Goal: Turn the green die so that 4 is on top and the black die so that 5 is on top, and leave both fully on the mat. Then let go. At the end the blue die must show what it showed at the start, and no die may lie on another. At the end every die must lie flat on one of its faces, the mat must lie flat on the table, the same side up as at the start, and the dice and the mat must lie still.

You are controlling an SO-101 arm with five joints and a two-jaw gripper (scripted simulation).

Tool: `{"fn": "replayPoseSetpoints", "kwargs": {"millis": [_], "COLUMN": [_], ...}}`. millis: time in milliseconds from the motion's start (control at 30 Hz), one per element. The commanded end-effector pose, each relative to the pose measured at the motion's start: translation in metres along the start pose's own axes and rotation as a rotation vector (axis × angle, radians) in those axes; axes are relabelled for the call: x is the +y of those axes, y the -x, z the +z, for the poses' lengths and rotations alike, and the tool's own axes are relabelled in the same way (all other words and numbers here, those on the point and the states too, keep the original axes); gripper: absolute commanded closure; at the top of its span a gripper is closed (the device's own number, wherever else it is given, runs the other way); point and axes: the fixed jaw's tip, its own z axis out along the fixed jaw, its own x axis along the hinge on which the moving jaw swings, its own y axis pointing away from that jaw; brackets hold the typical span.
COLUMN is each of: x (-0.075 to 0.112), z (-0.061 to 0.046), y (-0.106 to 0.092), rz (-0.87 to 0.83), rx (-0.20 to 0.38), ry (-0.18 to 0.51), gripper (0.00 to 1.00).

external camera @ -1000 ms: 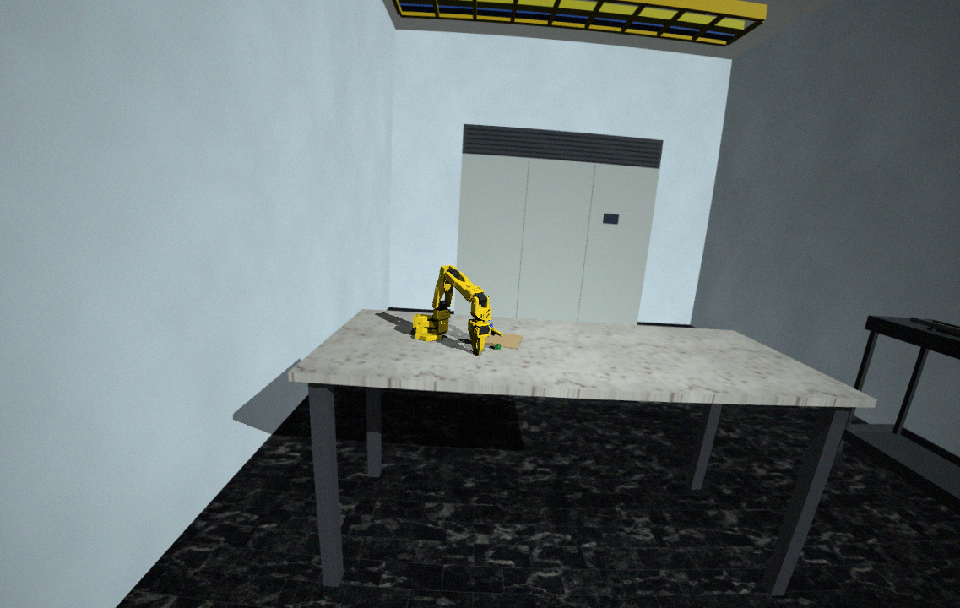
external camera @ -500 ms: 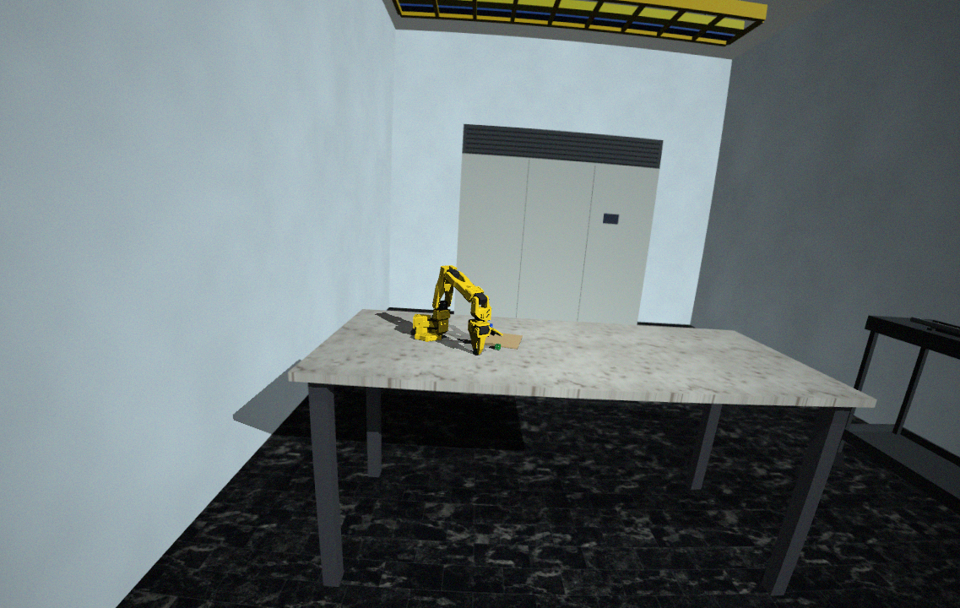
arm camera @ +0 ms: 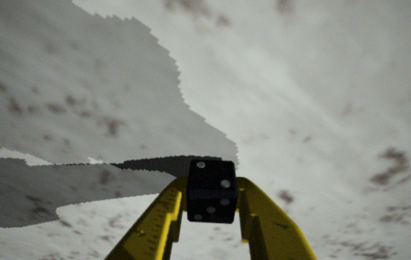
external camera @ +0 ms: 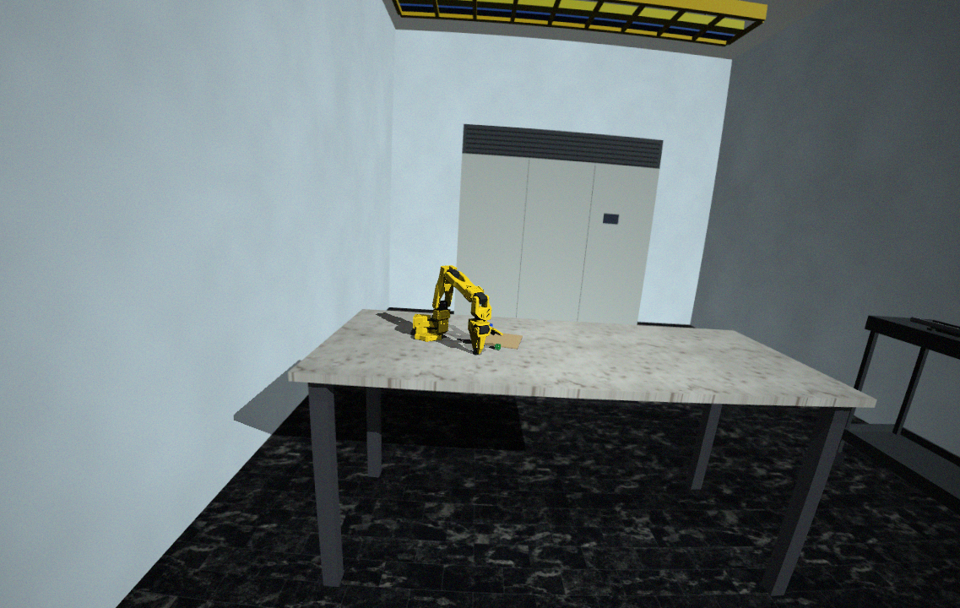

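Note:
In the wrist view my gripper (arm camera: 211, 195) is shut on the black die (arm camera: 211, 191), held between the two yellow jaws just above the marbled table top. One face toward the camera shows two white pips and the face below it shows several. In the exterior view the yellow arm bends down with the gripper (external camera: 478, 347) at the table, left of the tan mat (external camera: 507, 339). The green die (external camera: 497, 347) lies on the table just off the mat's near edge. A bit of blue, the blue die (external camera: 490, 324), shows by the arm over the mat.
The arm's base (external camera: 426, 326) stands at the table's back left. The arm's shadow (arm camera: 82, 119) falls across the table top. A black side rack (external camera: 944, 377) stands to the right of the table.

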Motion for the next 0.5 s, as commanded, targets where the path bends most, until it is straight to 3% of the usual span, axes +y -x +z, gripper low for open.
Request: {"fn": "replayPoseSetpoints", "kwargs": {"millis": [0,467], "x": [-0.008,-0.007], "z": [-0.012,-0.045], "y": [0.0,0.0], "rz": [-0.003,-0.003], "rx": [-0.008,-0.008], "ry": [-0.038,-0.038], "gripper": [1.0,1.0]}}
